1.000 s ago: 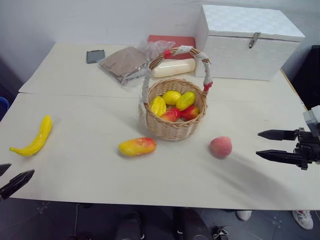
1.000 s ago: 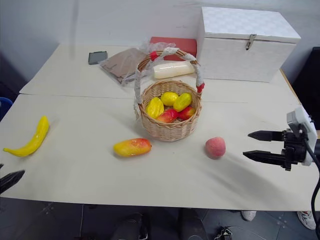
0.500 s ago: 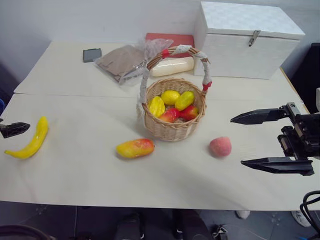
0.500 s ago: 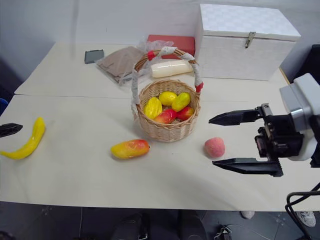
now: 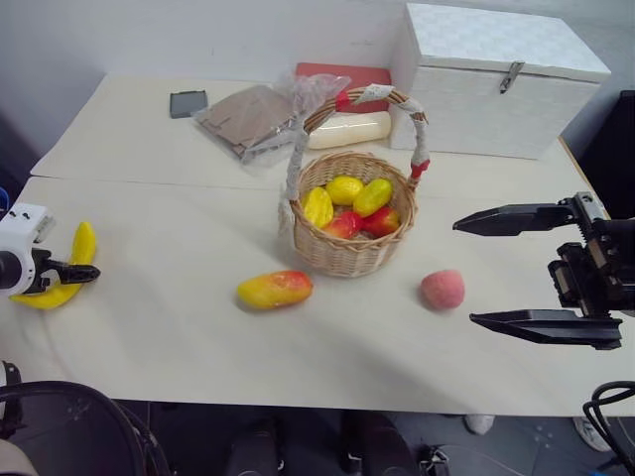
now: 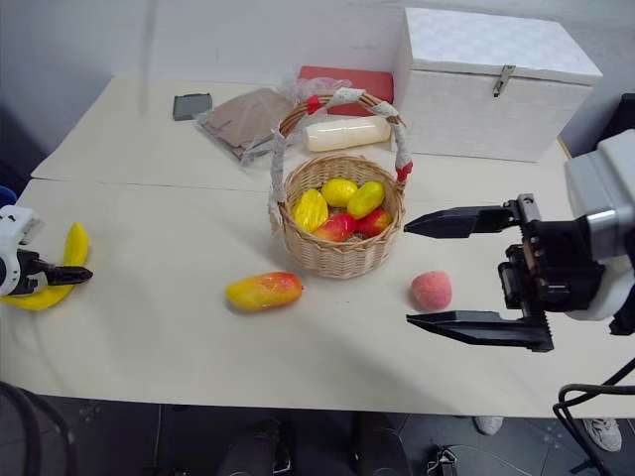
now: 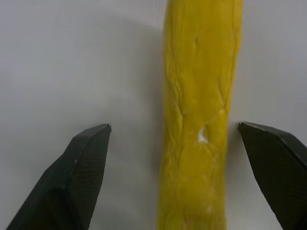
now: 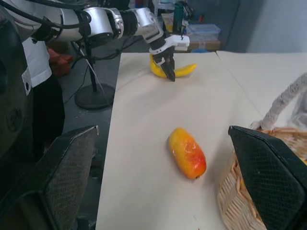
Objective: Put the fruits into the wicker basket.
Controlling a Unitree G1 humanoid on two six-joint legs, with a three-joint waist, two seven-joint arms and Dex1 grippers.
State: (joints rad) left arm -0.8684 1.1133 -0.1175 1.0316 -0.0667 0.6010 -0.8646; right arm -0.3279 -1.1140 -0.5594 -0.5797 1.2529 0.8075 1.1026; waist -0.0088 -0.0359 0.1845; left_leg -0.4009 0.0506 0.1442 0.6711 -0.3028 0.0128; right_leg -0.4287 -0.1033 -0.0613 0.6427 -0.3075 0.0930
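The yellow banana (image 5: 82,243) lies at the table's left edge. My left gripper (image 7: 173,125) is open and hangs right over it, one finger on each side of the fruit, with no contact visible. The mango (image 5: 274,289) rests in front of the wicker basket (image 5: 352,248), which holds several yellow and red fruits under its white-wrapped handle (image 5: 362,96). The pinkish peach (image 5: 442,290) sits to the basket's front right. My right gripper (image 5: 464,273) is open and empty. It is raised near the peach and points left, its fingers side by side.
A white woven box (image 5: 501,79) stands at the back right. Behind the basket lie a red flat box (image 5: 337,76), a cream cylinder (image 5: 345,130), a plastic bag with brown contents (image 5: 253,119) and a small dark device (image 5: 188,103). A dark rounded object (image 5: 69,426) sits below the table's front left.
My left gripper came down and moved forward over the banana. My right gripper moved left, rose and turned.
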